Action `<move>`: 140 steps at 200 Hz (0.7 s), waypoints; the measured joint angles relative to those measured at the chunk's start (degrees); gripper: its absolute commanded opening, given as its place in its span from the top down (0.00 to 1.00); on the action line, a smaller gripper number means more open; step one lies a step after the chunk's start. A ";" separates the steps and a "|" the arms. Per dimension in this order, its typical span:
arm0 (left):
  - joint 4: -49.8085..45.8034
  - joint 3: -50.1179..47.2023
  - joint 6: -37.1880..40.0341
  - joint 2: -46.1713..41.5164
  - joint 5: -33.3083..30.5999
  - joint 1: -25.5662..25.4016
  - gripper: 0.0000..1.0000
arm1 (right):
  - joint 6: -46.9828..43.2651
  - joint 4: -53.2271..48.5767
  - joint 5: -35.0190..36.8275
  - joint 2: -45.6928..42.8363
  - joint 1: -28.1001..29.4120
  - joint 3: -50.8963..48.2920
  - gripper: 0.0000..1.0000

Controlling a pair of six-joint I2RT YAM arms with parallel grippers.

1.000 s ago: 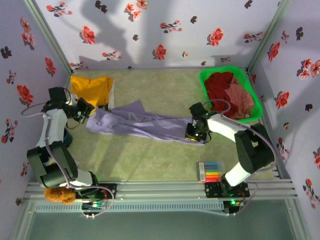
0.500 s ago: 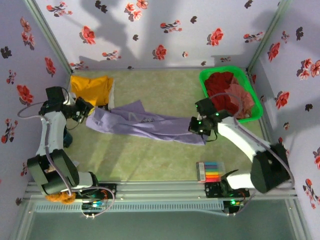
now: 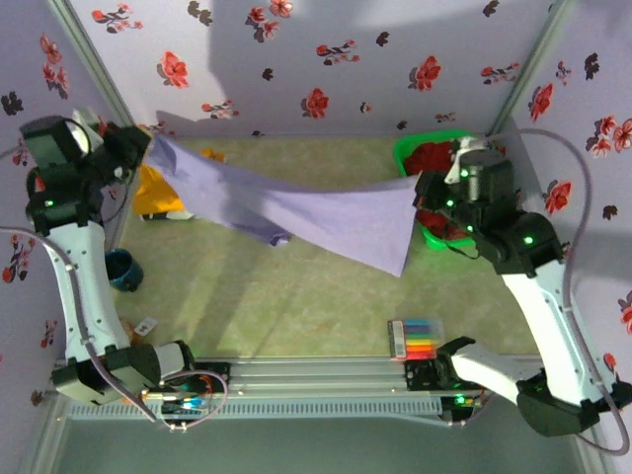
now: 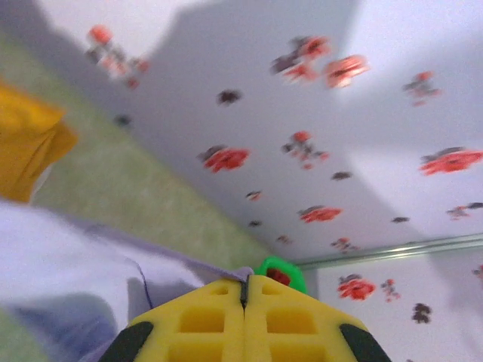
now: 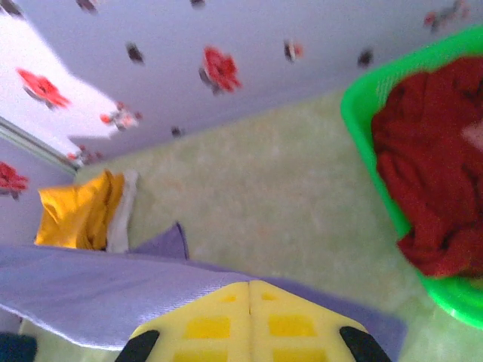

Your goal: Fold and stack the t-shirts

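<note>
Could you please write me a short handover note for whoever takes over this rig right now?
Left gripper: shut on one end of the lavender t-shirt.
Right gripper: shut on its other end.
The shirt hangs stretched between them above the table, not yet folded.
The mustard-yellow t-shirt lies at the table's far left, seemingly folded.
The dark red t-shirt sits in the green basket.
Left to do: lay down and fold the lavender one, stack it, then handle what is in the basket.

place: robot lab cell | cues: floral-papered walls (image 3: 326, 59), aluminium rail (image 3: 316, 373), green mat (image 3: 296, 296)
</note>
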 measured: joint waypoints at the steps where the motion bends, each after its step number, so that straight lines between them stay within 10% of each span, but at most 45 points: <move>1: 0.00 0.35 -0.07 0.02 -0.02 0.00 1.00 | -0.07 0.00 0.07 0.00 0.00 0.26 1.00; 57: -0.31 23.15 -0.33 1.25 -2.25 0.00 1.00 | -6.67 -0.87 3.48 -0.11 0.00 17.25 1.00; 140: -5.20 28.96 -0.04 -3.43 -7.72 -0.02 1.00 | -10.08 -1.79 4.44 -5.62 0.00 24.48 1.00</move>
